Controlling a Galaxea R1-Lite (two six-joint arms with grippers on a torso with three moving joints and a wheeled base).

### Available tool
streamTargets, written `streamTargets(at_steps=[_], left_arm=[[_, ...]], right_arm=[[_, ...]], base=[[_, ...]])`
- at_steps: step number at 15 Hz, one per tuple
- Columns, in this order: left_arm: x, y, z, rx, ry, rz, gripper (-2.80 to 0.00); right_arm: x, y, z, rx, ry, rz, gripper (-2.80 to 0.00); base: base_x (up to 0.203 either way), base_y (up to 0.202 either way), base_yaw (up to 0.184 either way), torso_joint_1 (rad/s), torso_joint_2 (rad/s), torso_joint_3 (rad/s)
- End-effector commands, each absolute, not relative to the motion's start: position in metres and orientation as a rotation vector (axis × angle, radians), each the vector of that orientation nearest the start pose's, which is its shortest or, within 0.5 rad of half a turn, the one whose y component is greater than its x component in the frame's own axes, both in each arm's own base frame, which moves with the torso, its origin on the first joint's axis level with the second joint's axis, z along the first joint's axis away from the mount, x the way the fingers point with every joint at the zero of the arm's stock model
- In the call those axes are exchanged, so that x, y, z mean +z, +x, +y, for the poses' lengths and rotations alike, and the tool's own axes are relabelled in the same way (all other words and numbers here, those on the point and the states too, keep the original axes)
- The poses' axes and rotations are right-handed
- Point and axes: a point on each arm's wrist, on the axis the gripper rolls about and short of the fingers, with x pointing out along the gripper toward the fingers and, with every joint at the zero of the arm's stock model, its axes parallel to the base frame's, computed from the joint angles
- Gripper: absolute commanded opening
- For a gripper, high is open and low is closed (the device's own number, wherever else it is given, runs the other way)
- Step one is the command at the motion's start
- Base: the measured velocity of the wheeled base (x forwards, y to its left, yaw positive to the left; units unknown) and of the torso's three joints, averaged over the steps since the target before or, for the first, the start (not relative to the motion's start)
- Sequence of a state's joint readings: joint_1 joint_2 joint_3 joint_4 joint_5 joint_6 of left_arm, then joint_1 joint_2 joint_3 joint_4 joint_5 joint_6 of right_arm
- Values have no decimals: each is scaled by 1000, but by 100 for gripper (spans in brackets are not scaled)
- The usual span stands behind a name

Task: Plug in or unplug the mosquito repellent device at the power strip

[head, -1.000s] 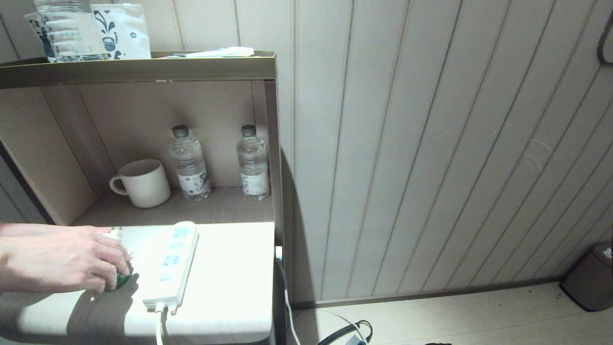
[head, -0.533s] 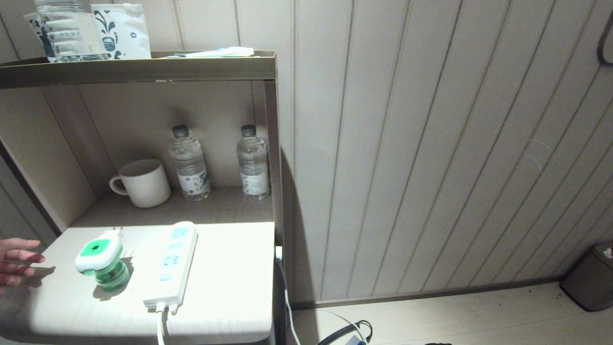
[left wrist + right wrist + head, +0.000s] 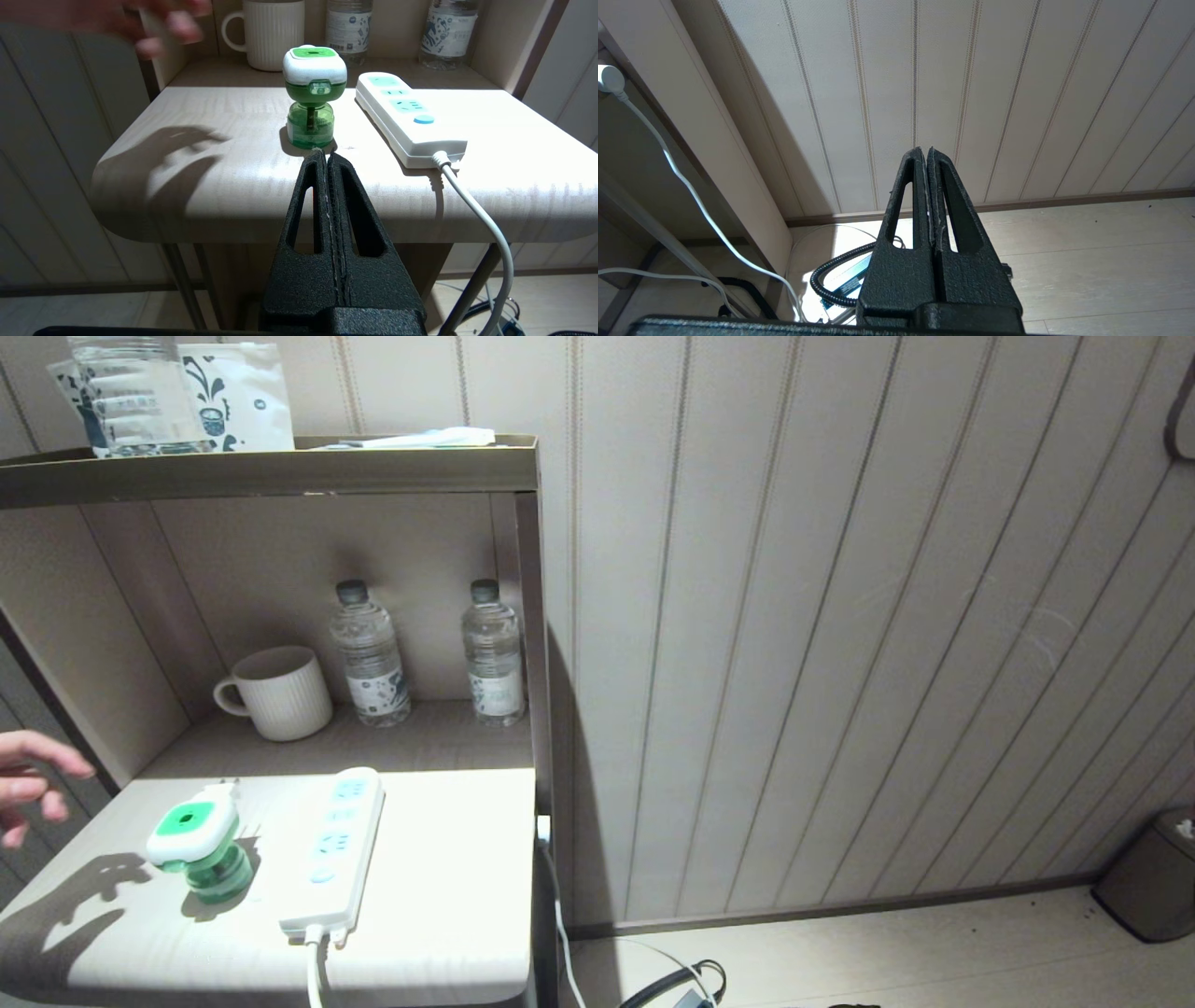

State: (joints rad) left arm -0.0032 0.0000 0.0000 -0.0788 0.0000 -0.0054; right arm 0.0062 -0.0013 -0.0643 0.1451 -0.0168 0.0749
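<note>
The mosquito repellent device (image 3: 198, 849) (image 3: 312, 98), a green bottle under a white head, stands upright and unplugged on the white tabletop, just left of the power strip (image 3: 334, 849) (image 3: 407, 116). The strip lies flat with its white cable (image 3: 481, 219) hanging over the front edge. My left gripper (image 3: 326, 156) is shut and empty, held low in front of the table and short of the device. Off to the side my right gripper (image 3: 923, 151) is shut and empty too, facing the panelled wall and floor. Neither gripper shows in the head view.
A person's hand (image 3: 33, 779) (image 3: 154, 23) hovers at the table's left edge. On the shelf behind stand a white mug (image 3: 277, 693) and two water bottles (image 3: 371, 653) (image 3: 493, 651). The table (image 3: 448, 896) ends at a rounded front edge. A bin (image 3: 1153, 873) stands on the floor at far right.
A second ago the person's hand covered the device; it has let go and drawn back left and upward. The device now stands free beside the strip.
</note>
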Motion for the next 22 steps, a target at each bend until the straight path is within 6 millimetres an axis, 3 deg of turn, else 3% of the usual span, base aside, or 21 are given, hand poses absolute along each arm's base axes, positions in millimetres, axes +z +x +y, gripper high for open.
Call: streamTargets(at_steps=[1,22], left_arm=[[84,-23,0,-3,-6,-78,-280],[84,-23,0,-3,-6,-78,-280]], right_arm=[[78,-28,-1,-14,74,81,-280],[78,-28,-1,-13,74,81,-280]], base=[[0,0,0,0,0,0],[0,0,0,0,0,0]])
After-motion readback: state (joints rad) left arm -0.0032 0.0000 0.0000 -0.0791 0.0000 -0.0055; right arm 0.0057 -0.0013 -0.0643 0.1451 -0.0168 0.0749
